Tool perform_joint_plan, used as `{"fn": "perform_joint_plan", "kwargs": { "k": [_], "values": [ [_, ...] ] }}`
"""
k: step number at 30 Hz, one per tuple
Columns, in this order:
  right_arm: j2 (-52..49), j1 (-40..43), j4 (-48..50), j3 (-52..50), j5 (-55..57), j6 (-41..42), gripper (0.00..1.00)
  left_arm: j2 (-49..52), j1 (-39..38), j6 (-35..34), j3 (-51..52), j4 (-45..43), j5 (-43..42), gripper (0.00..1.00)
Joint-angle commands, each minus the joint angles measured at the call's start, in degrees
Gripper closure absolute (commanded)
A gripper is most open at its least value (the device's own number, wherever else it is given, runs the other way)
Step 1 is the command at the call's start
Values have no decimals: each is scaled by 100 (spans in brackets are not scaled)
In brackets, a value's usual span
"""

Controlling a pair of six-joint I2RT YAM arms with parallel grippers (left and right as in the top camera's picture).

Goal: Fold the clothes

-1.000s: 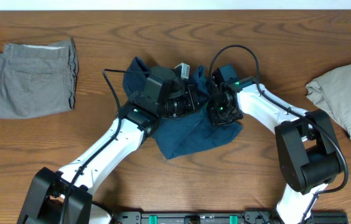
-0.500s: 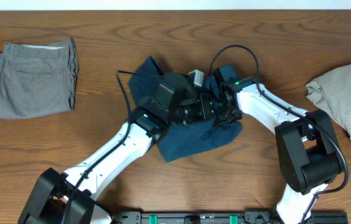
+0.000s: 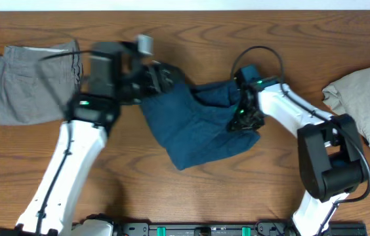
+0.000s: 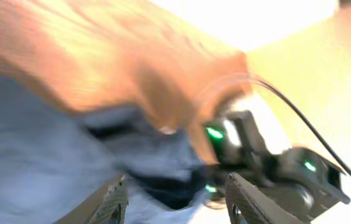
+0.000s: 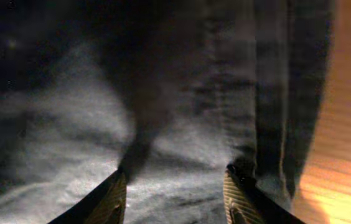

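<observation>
The clothes (image 3: pixel 195 131), a dark navy garment, lie crumpled in the middle of the table. My left gripper (image 3: pixel 165 75) is motion-blurred at the garment's upper left corner. In the left wrist view the left gripper (image 4: pixel 175 194) is open with nothing between its fingers, and blue cloth (image 4: pixel 45 155) lies below and beyond it. My right gripper (image 3: pixel 237 122) is down on the garment's right part. In the right wrist view the right gripper (image 5: pixel 175 186) is open on the navy cloth (image 5: pixel 163 112), gripping nothing.
Folded light grey shorts (image 3: pixel 34 82) lie at the far left, close to my left arm. A pale beige garment (image 3: pixel 365 98) sits at the right edge. My right arm (image 4: pixel 275 168) shows in the left wrist view.
Both grippers have opened and let go of the cloth. My left arm has swung from the middle of the garment out to the upper left. The garment still covers about the same stretch of table.
</observation>
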State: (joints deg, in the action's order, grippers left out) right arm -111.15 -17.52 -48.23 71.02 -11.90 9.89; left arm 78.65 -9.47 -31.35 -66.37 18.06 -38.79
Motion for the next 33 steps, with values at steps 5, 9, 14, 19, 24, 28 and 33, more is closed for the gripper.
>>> {"fn": "perform_joint_plan", "kwargs": {
  "k": [5,9,14,19,24,28,33],
  "values": [
    [-11,205,-74,361,-358,-332,51,831,225,238,9,197,170,43],
    [-11,0,-131,339,-223,-398,51,1222,162,240,9,177,-74,41],
    [-11,-146,-122,339,-118,-398,49,1331,164,240,7,155,-278,40],
    [-9,-219,197,354,-1134,-868,49,1298,225,358,7,199,-278,40],
    [-7,-595,691,398,-3239,-1576,50,946,946,487,0,675,-275,39],
    [-7,-1211,931,398,-4631,-2312,49,560,1751,837,0,1213,-232,40],
    [-7,-1871,876,398,-4972,-2828,34,125,2726,1040,2,1786,201,40]
  ]
}}
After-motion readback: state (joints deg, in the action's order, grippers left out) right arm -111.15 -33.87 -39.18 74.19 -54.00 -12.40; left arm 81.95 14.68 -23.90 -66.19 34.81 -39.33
